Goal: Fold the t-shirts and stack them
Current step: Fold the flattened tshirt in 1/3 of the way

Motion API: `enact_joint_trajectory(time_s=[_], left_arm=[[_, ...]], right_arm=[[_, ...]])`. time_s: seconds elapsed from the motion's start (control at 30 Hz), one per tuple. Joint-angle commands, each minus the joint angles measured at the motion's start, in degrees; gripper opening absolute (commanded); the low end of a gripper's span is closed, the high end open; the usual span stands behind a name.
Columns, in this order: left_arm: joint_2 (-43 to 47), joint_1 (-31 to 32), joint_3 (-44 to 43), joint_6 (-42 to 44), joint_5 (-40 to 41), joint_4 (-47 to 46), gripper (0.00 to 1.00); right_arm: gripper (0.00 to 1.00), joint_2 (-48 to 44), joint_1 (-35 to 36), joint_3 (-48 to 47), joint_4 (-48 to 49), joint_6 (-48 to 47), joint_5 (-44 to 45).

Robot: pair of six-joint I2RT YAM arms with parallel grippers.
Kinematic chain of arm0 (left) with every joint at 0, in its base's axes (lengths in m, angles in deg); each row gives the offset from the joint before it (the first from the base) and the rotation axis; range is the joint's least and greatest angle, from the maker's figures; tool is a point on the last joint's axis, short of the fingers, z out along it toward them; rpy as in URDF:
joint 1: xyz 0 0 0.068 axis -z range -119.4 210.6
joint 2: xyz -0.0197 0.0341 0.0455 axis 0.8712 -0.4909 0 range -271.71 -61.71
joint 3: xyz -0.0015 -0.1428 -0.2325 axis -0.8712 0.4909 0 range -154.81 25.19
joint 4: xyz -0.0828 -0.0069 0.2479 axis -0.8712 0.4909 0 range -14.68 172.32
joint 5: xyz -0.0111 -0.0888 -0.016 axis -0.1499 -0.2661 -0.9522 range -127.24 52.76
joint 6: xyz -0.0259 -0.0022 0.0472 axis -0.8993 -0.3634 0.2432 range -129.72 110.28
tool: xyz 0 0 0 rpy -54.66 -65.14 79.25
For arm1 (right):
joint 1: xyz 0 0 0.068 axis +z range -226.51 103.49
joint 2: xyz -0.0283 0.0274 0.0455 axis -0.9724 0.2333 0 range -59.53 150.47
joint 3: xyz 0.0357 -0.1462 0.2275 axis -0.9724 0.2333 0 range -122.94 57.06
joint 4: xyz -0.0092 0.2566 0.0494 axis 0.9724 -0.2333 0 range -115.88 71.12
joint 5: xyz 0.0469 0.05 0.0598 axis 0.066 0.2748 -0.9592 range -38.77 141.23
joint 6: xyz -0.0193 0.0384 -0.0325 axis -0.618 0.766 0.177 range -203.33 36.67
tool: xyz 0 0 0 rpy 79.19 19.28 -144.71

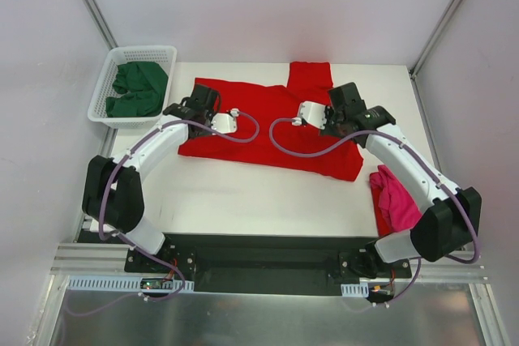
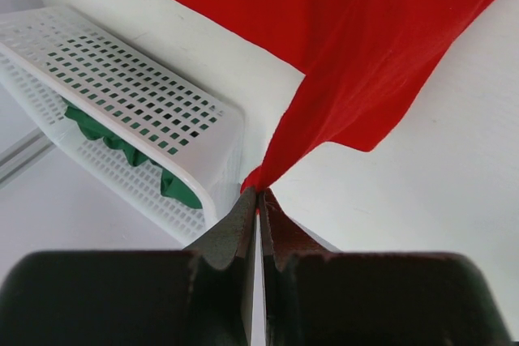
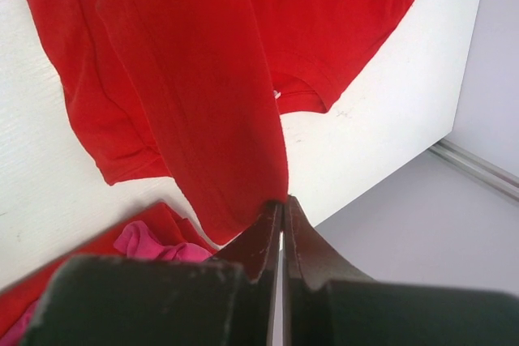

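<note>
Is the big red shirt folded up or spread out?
Mostly spread out, not folded: the red t-shirt lies wide on the table, its edges pinched by the left gripper and right gripper.

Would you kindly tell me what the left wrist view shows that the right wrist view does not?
Only the left wrist view shows the white basket with a green shirt inside, and the left claw. Only the right wrist view shows the pink shirt and the right claw. Both show the red t-shirt, an edge pinched in a shut claw, above the white table.
</note>
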Motion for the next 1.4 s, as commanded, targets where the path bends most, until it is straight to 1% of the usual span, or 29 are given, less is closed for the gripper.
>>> enact_joint_trajectory(time_s=[0.0,0.33,0.77,1.37], left_arm=[[-1.65,-1.8,-4.09,2.17,0.55,-0.61,0.0],[-5.08,-4.61,-7.08,3.93,0.02,-0.87,0.0],[-9.03,-6.37,-11.12,4.72,-0.77,-1.23,0.0],[-11.49,-6.46,-12.35,5.08,-0.95,-1.23,0.0]], right_arm=[[0.01,0.25,-0.48,-2.58,0.68,-0.99,2.09],[0.01,0.24,-1.19,-1.88,0.15,-0.64,1.92],[0.01,-0.02,-1.54,-1.53,-0.2,-0.29,2.62],[0.01,1.04,-2.07,-3.37,-0.2,-1.52,4.73]])
